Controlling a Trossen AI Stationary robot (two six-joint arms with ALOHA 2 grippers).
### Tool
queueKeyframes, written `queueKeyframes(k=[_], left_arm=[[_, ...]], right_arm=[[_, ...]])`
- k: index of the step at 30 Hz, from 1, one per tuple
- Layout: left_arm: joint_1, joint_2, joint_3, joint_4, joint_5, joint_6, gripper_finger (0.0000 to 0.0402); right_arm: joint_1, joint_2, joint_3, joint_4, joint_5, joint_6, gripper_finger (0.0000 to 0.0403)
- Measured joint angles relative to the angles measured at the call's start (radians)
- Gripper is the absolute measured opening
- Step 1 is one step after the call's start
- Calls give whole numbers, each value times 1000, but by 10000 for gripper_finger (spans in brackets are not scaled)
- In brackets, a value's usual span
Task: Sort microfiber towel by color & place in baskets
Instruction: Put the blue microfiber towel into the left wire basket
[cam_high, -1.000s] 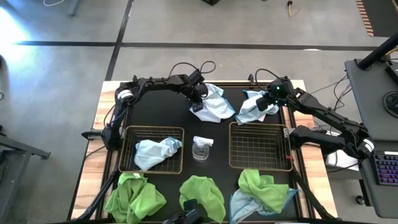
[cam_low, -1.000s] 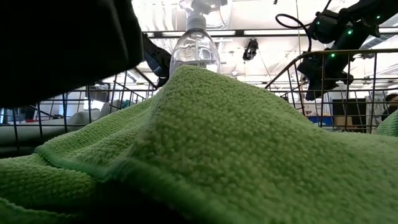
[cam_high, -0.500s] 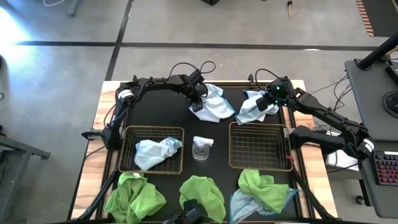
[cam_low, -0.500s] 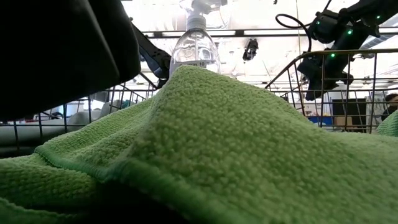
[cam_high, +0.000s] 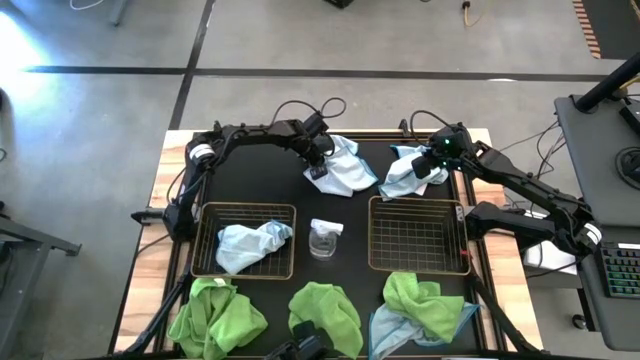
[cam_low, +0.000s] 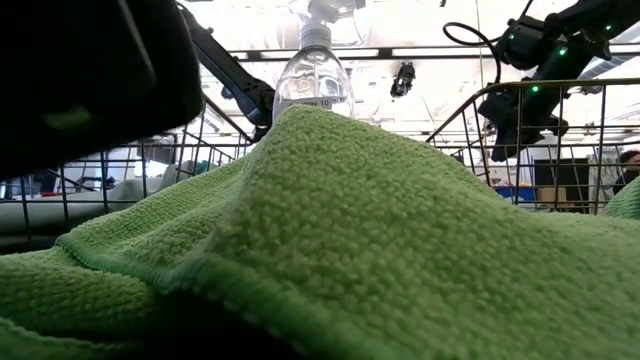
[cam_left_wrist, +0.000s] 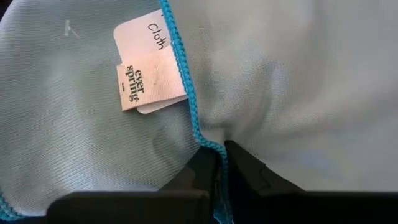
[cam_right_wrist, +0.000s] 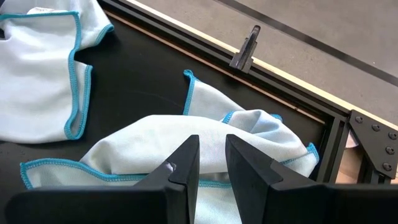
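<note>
I have the left gripper (cam_high: 316, 170) at the far middle of the table, its fingers pinched together on the stitched hem of a pale blue towel (cam_high: 341, 168); in the left wrist view the fingers (cam_left_wrist: 239, 169) meet on the teal edging just below the white care label (cam_left_wrist: 148, 71). The right gripper (cam_high: 424, 170) sits over a second pale blue towel (cam_high: 403, 175) at the far right, close to the table's far rail; its fingers (cam_right_wrist: 186, 163) stand a narrow gap apart with nothing between them.

The left wire basket (cam_high: 246, 240) holds a crumpled blue towel (cam_high: 250, 243); the right wire basket (cam_high: 416, 235) shows bare mesh. A clear spray bottle (cam_high: 325, 238) stands in the lane between them, so that lane is tight.

Along the near edge lie three lime green towels (cam_high: 215, 315) (cam_high: 326, 315) (cam_high: 424, 305), the right one lying on another blue cloth (cam_high: 385, 330). Black tabletop shows open between the two arms and just beyond the baskets.
</note>
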Motion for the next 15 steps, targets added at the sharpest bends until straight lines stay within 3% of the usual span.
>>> queueKeyframes(k=[6,15], left_arm=[[-1,-14,77,-170,-1,-15,1],[-8,-18,354,-442,-1,-13,0]], right_arm=[[0,0,0,0,0,0,73],[0,0,0,0,0,0,73]])
